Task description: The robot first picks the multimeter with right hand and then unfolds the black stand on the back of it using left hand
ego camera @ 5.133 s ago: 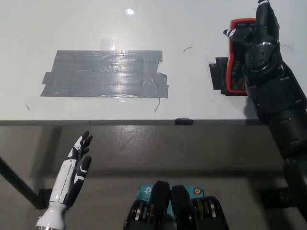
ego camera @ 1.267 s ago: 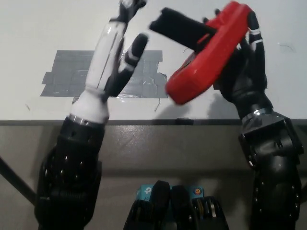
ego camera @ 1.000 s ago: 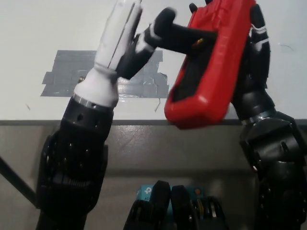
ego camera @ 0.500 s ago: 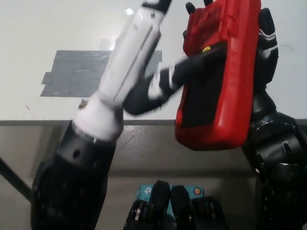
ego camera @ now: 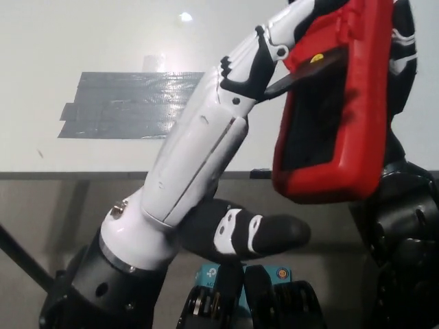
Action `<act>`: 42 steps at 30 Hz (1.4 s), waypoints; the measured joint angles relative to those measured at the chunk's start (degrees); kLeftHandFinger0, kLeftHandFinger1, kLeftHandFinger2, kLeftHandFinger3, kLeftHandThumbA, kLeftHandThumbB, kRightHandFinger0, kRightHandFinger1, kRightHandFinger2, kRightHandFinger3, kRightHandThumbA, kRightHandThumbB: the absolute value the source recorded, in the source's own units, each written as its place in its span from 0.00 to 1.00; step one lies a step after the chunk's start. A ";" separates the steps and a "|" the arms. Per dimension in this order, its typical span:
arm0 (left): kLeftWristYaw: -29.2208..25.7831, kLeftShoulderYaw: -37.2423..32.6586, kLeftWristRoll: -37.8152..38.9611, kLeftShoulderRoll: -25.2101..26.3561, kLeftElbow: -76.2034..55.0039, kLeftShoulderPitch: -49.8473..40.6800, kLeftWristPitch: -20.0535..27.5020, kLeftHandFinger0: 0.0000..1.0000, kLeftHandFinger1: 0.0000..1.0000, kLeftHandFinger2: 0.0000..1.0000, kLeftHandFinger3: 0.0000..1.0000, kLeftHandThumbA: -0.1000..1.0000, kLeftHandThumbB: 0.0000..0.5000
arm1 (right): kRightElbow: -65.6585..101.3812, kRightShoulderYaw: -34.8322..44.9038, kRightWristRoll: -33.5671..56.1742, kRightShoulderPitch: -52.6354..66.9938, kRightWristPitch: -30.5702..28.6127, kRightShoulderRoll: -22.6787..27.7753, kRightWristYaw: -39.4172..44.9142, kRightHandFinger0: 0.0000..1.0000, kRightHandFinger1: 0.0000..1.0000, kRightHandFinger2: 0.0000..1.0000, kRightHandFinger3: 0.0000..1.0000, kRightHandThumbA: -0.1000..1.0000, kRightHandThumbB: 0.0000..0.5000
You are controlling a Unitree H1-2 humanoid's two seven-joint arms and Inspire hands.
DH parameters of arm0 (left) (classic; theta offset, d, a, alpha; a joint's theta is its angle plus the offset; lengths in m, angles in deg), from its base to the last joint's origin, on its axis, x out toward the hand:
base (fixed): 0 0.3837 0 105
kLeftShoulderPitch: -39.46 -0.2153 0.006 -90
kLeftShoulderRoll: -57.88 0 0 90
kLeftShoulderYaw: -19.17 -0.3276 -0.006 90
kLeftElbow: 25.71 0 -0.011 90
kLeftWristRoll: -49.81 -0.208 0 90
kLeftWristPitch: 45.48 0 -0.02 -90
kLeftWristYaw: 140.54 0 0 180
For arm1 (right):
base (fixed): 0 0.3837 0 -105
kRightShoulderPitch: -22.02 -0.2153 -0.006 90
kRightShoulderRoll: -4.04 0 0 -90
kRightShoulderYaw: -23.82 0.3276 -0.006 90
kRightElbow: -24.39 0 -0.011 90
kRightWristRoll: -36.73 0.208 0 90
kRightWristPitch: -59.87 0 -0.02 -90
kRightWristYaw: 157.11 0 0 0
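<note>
Since 0.5 s ago, left hand [ego camera: 206, 151] has risen; its fingers [ego camera: 274, 44] now reach the stand [ego camera: 302, 72], prob. apart. Right hand [ego camera: 401, 48] clamps the meter [ego camera: 336, 110] aloft near the worktop [ego camera: 82, 41] edge. Risk: levering twists it loose.

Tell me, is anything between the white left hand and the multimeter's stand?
Nothing visible. The left hand reaches up to the black stand on the back of the red multimeter, which the right hand holds upright; its fingertips appear already against the stand.
</note>
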 measured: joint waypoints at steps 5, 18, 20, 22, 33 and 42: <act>0.06 -0.06 -0.15 -0.68 1.23 -1.32 1.00 1.00 1.00 1.00 1.00 1.00 0.60 | 2.73 0.44 1.24 -1.68 -1.07 -1.83 -4.22 0.00 0.38 0.84 0.96 0.03 0.12; 0.10 0.38 -0.61 -0.81 4.17 -4.48 2.40 1.00 1.00 1.00 1.00 1.00 0.63 | 7.23 0.43 1.53 -3.75 -3.17 -2.31 -9.24 0.00 0.45 0.91 1.00 0.00 0.18; 0.12 0.14 -0.84 -0.98 4.20 -4.94 2.41 1.00 1.00 1.00 1.00 1.00 0.63 | 8.03 0.52 1.48 -4.35 -4.19 -3.12 -10.59 0.00 0.44 0.86 0.99 0.02 0.18; 0.10 -0.04 -1.11 -1.49 4.15 -5.28 2.40 1.00 1.00 1.00 1.00 1.00 0.61 | 8.65 0.52 1.26 -5.19 -4.86 -3.67 -11.94 0.00 0.44 0.78 1.00 0.04 0.15; -0.35 -2.73 -6.13 -2.99 4.08 -7.48 5.04 1.00 1.00 1.00 1.00 1.00 0.63 | 7.84 2.51 -0.40 -11.08 -9.45 -6.35 -18.00 0.00 0.46 0.73 0.94 0.00 0.09; 0.09 -6.59 -12.81 -2.69 2.47 -10.15 10.55 1.00 1.00 1.00 1.00 1.00 0.65 | 4.18 4.06 -3.09 -12.55 -12.61 -5.98 -22.11 0.00 0.39 0.67 0.89 0.00 0.12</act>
